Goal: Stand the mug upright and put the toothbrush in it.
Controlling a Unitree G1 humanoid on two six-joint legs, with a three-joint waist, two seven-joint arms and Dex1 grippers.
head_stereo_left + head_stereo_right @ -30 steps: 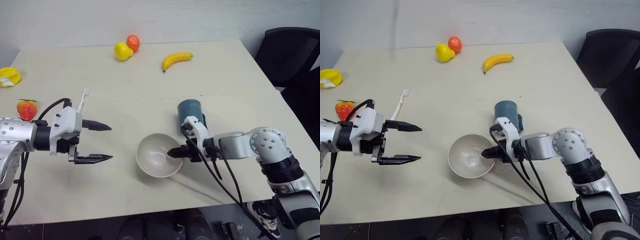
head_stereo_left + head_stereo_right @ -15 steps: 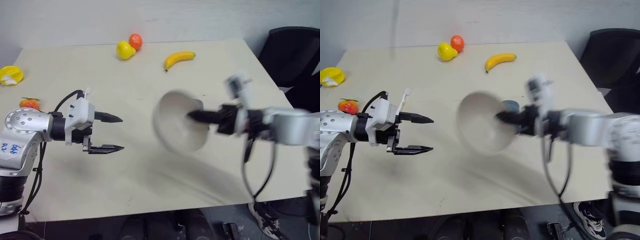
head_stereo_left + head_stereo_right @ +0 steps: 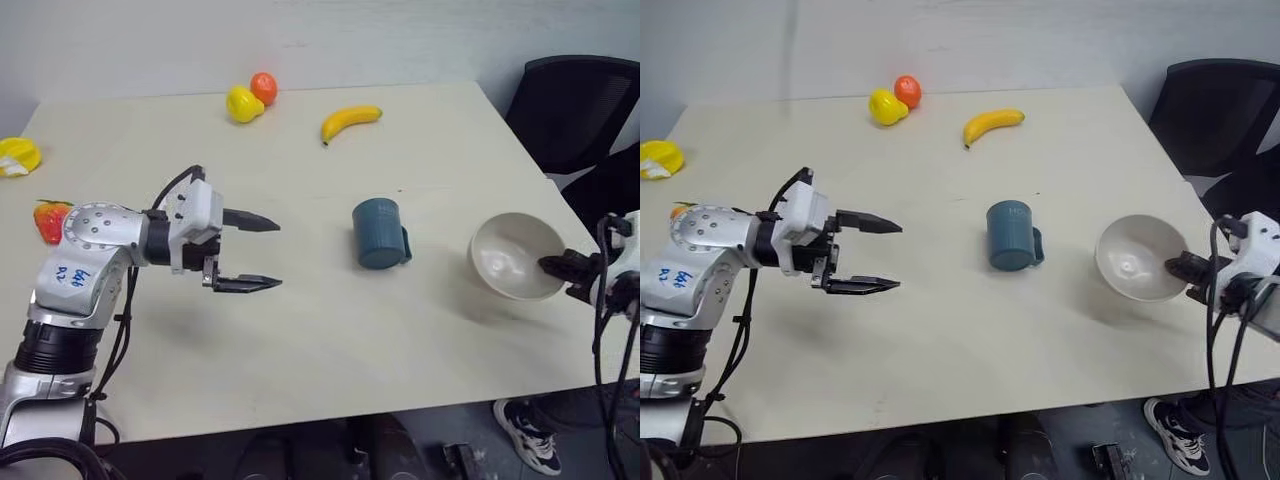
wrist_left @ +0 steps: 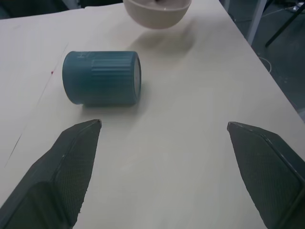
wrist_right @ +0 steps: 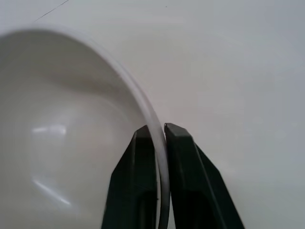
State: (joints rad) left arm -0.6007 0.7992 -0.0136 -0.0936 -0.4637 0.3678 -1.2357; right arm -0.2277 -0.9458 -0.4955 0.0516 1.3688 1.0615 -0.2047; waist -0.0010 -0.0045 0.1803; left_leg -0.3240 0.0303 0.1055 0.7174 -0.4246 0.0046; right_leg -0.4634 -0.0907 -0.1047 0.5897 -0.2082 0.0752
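At the left, the left gripper (image 3: pixel 250 253) hovers over the table (image 3: pixel 300 330) with its fingers spread wide and empty, pointed toward the mug (image 3: pixel 379 233) — apparently lining up to right it. The mug lies near the table's middle, seemingly on its side, so it is not yet upright; faint embossed letters near its rim are too small to read. At the right edge, the right gripper (image 5: pixel 159 131) pinches the beige bowl (image 3: pixel 512 256) by its rim — probably carrying it clear of the mug.
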